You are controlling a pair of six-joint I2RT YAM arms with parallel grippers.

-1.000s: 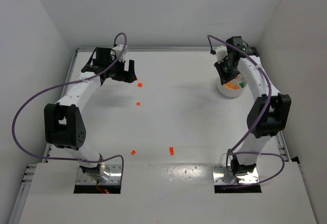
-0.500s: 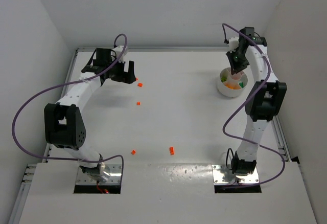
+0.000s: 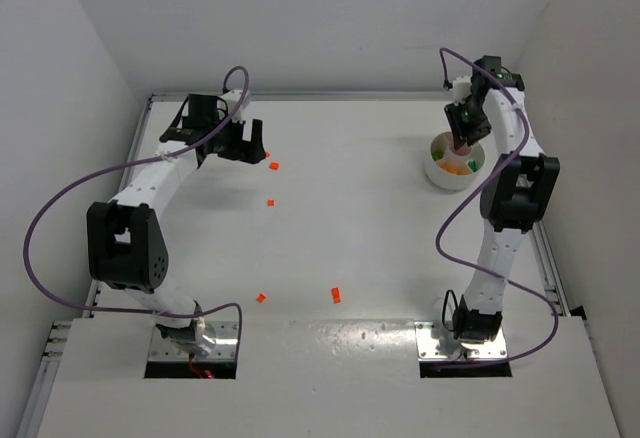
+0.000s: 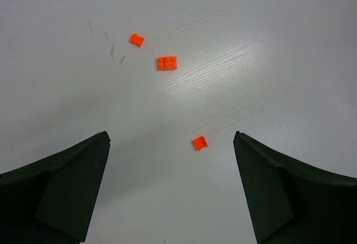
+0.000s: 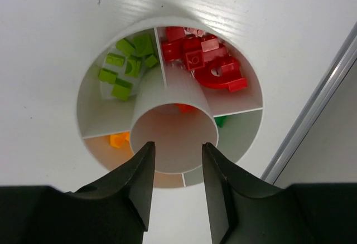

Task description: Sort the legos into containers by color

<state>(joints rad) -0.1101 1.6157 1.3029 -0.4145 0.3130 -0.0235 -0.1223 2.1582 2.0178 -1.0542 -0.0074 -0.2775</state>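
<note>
The white divided dish stands at the far right of the table. My right gripper hangs straight over it, open, nothing between its fingers. In the right wrist view the gripper frames the central well, where an orange-red lego lies. Light green legos, red legos, an orange lego and a dark green one fill separate compartments of the dish. My left gripper is wide open above an orange lego.
Two more orange legos lie beyond the left gripper. Loose orange legos also sit at mid-table and nearer the arm bases. A metal rail and the side wall run close beside the dish.
The right arm swung across and down until its gripper stood over the dish's middle, and its jaws have parted. The left arm has not moved.
</note>
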